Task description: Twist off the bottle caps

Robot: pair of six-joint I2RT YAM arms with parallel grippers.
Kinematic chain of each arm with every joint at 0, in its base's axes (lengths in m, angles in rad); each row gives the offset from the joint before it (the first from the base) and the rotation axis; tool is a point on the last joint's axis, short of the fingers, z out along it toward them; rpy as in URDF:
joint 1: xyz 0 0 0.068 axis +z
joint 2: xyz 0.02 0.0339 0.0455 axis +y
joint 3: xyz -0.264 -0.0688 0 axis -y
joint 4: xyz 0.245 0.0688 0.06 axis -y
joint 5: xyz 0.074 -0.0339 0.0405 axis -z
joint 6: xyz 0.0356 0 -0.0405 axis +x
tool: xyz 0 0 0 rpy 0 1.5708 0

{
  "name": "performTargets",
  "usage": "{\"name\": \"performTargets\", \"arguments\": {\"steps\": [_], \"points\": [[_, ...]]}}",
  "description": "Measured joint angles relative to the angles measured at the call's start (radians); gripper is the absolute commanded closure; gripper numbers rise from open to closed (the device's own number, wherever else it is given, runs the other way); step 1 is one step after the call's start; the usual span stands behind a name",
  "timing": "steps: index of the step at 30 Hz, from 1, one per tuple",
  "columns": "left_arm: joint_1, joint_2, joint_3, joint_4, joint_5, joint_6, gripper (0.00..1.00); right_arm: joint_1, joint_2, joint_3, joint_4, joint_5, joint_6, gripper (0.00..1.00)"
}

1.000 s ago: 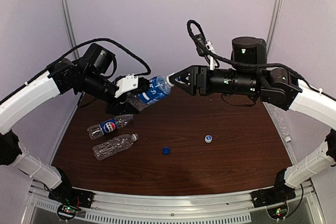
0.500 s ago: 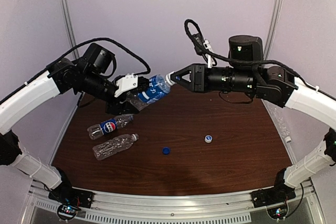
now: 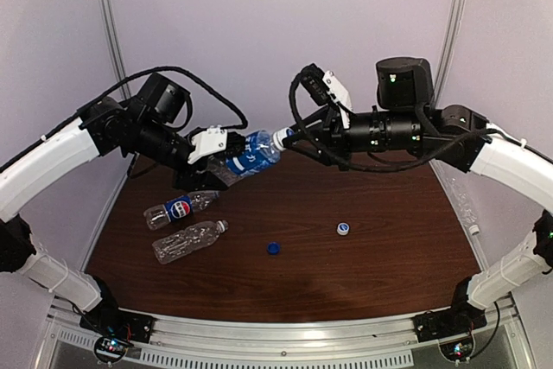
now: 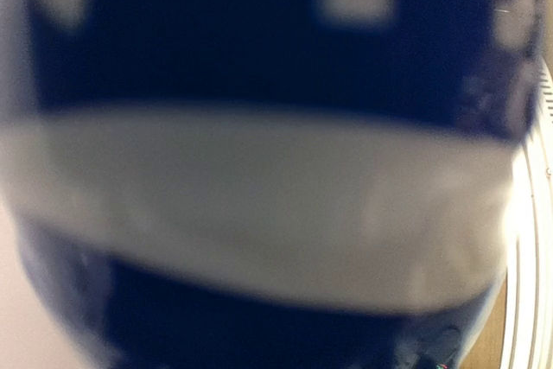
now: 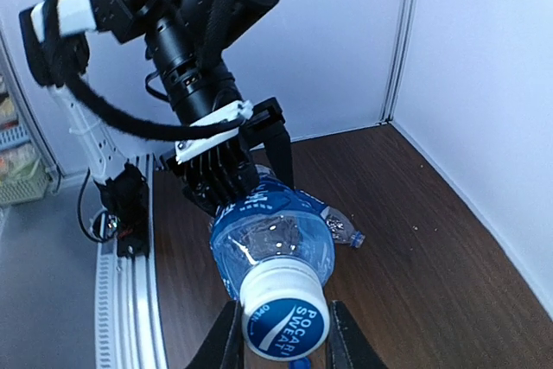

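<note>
Clenching the left tool [image 3: 226, 164] around the labelled body of the Pocari Sweat bottle [image 3: 252, 151], keeping it up off the table [image 3: 380, 274] over the far left part and aiming its neck across at the right tool [image 3: 289, 137]. Pinching that bottle's cap [image 5: 283, 317] with the right tool, pressing a finger against either side of it. Finding the cap seated on the neck, so not yet off; judging this to be the twisting step on this bottle.

Counting two loose caps lying toward the near edge: a dark blue cap [image 3: 274, 248] near the middle and a white cap [image 3: 343, 229] further right, both well apart from any bottle. Probably meaning two bottles opened already.

Noting a Pepsi bottle [image 3: 179, 208] and an unlabelled bottle [image 3: 188, 240] lying side by side near the left edge, and failing to tell whether either is carrying a cap. Leaving at least the pinched cap to come off.
</note>
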Motion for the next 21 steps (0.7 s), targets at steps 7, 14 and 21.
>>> {"name": "performTargets", "arguments": {"steps": [7,14,21], "points": [[-0.005,0.000,-0.029,-0.008,0.006,0.031,0.59,0.000,-0.002,0.000,-0.077,-0.029,-0.370,1.00],[-0.011,0.000,-0.045,-0.013,0.009,0.035,0.59,0.011,-0.013,-0.026,-0.087,-0.023,-0.566,0.69],[-0.007,0.000,-0.049,-0.015,0.011,-0.025,0.59,0.029,-0.058,-0.119,-0.034,0.019,-0.641,0.00]]}}
